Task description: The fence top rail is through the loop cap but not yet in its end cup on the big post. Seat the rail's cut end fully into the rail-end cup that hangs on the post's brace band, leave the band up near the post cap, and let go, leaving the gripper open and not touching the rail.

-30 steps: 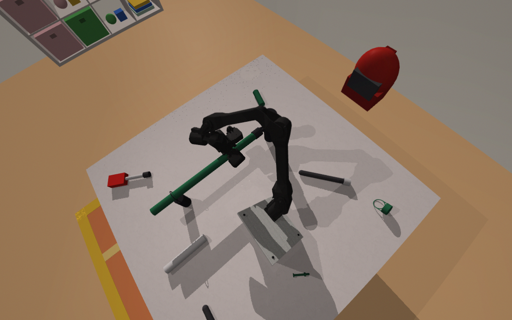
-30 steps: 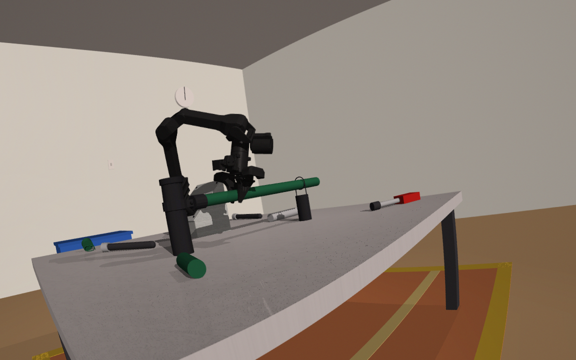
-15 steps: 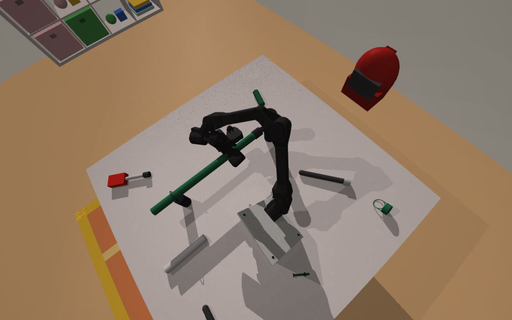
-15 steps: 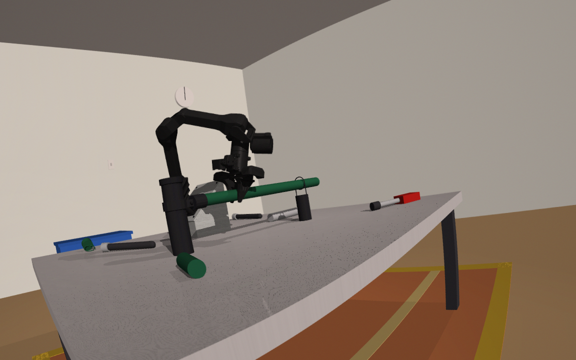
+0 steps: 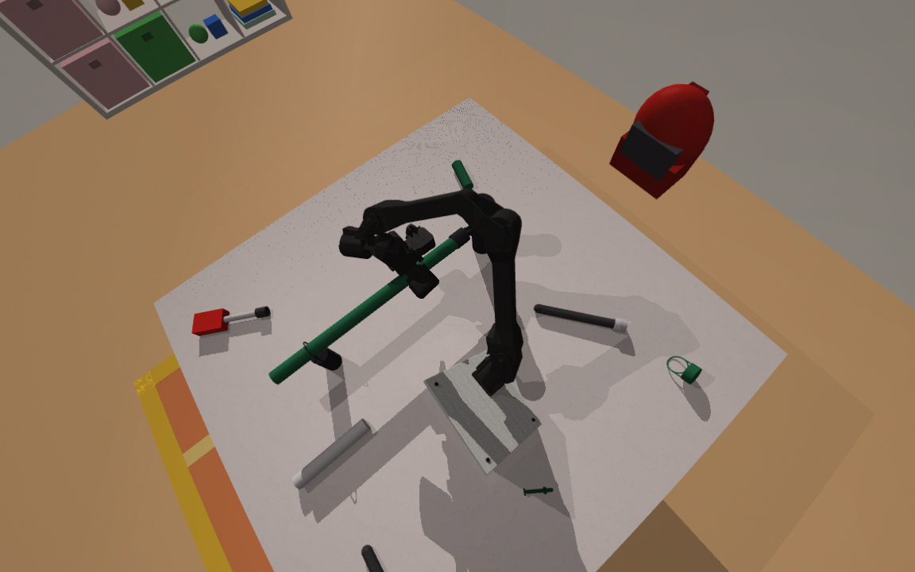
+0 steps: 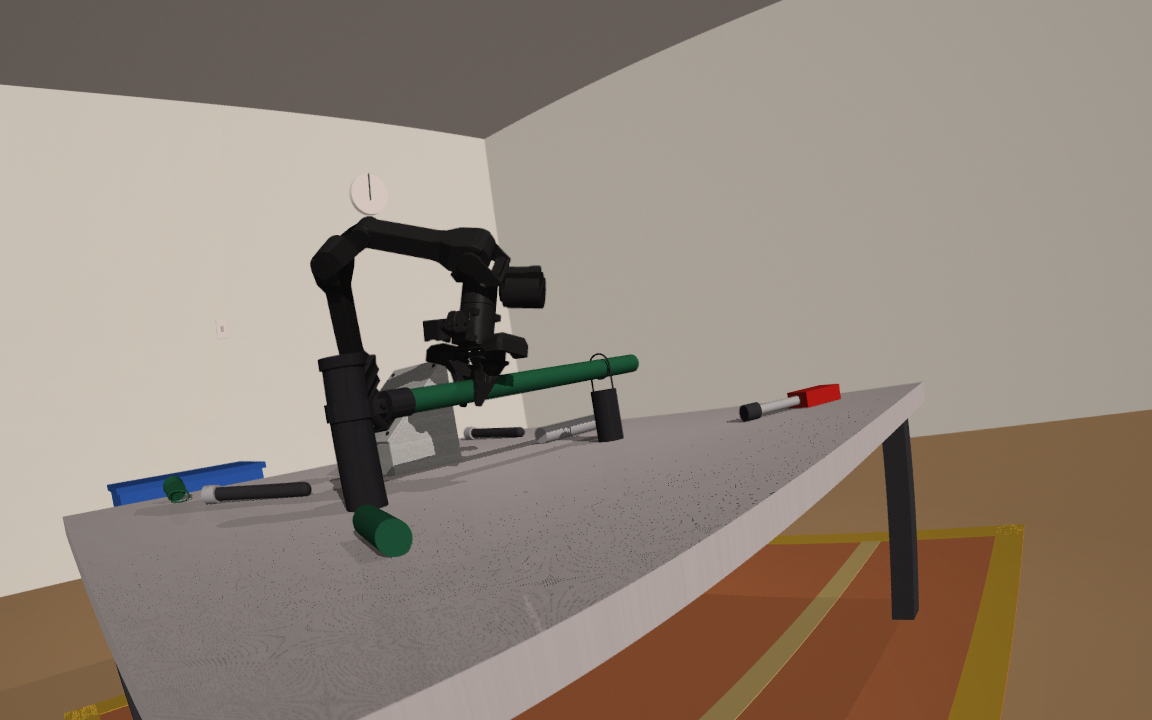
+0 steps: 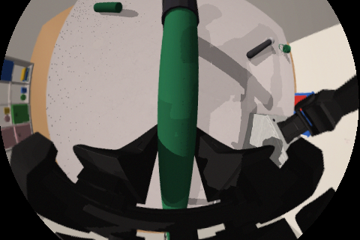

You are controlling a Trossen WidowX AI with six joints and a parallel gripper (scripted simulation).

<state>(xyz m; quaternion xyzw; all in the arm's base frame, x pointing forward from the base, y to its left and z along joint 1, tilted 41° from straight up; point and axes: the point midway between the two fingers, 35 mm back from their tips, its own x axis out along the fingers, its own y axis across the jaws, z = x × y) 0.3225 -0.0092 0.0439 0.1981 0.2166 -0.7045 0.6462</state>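
The green top rail [image 5: 354, 319] [image 6: 553, 377] [image 7: 178, 82] slopes above the table. My gripper [image 5: 415, 276] [image 6: 483, 390] [image 7: 175, 127] is shut on it, between the post and the loop cap. The rail's near end enters the mouth of the black rail-end cup [image 5: 458, 237] [image 6: 397, 402] [image 7: 180, 1]; the end face is hidden, so its depth cannot be told. The cup hangs on the brace band [image 6: 346, 411], high on the upright black post [image 6: 359, 470], a little below the post cap [image 6: 341, 362]. The far part of the rail passes through the wire loop above a short black post [image 5: 328, 357] [image 6: 607, 414].
A short green cylinder [image 5: 462, 175] [image 6: 381, 532] [image 7: 107, 7] lies by the big post's foot. A black bar [image 5: 578, 315] [image 6: 262, 490] [image 7: 259, 49], a grey tube [image 5: 333, 454] and a red block with a handle [image 5: 210, 321] [image 6: 817, 394] also lie on the table. My arm's base stands on a grey plate [image 5: 471, 408].
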